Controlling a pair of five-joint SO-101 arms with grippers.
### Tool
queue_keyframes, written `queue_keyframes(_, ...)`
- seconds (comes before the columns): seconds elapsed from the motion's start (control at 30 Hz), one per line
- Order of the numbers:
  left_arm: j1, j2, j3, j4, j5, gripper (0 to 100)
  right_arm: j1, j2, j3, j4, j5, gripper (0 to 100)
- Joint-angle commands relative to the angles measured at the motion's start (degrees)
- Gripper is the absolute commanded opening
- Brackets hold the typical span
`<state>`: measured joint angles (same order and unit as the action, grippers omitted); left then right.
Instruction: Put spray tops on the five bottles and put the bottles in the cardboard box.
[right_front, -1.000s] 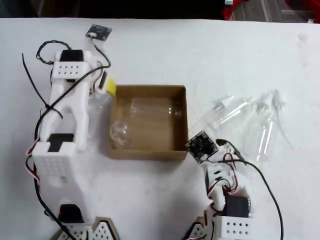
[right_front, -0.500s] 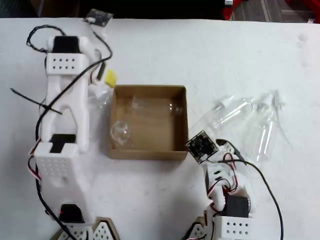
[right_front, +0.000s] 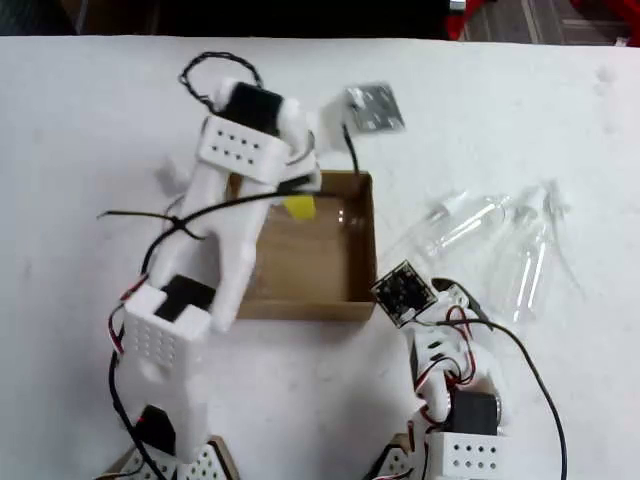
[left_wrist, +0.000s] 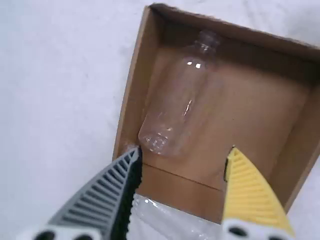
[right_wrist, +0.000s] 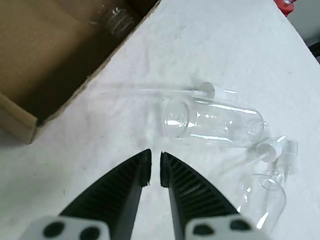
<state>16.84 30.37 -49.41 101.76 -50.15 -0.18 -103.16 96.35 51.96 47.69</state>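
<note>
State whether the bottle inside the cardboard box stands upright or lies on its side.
On its side: the bottle lies lengthwise on the floor of the cardboard box.

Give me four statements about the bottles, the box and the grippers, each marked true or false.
1. The loose bottle in the cardboard box wears a spray top. False: its neck is bare.
2. The right gripper is shut above the table. True.
3. The left gripper holds a second bottle above the box. True.
4. Every bottle is in the box. False: other bottles lie on the table beside it.
</note>
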Motion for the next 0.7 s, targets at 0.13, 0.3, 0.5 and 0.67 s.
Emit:
queue_keyframes(0.13,5.5,1.9,-0.9,-4.0,-10.7,24,1.2,-0.3,0.5,-0.3,0.5,1.6)
queue_keyframes(0.3,8.4,6.3,-0.9,-7.6,-10.7,25,5.3,-0.3,0.5,-3.2,0.1,1.6)
queue_keyframes(0.5,10.7,10.4,-0.9,-10.2,-10.8,24,6.5,-0.3,0.5,-4.0,0.1,1.6)
queue_keyframes(0.67,10.3,14.8,-0.9,-13.1,-10.5,24,6.5,-0.3,0.5,-4.0,0.1,1.6)
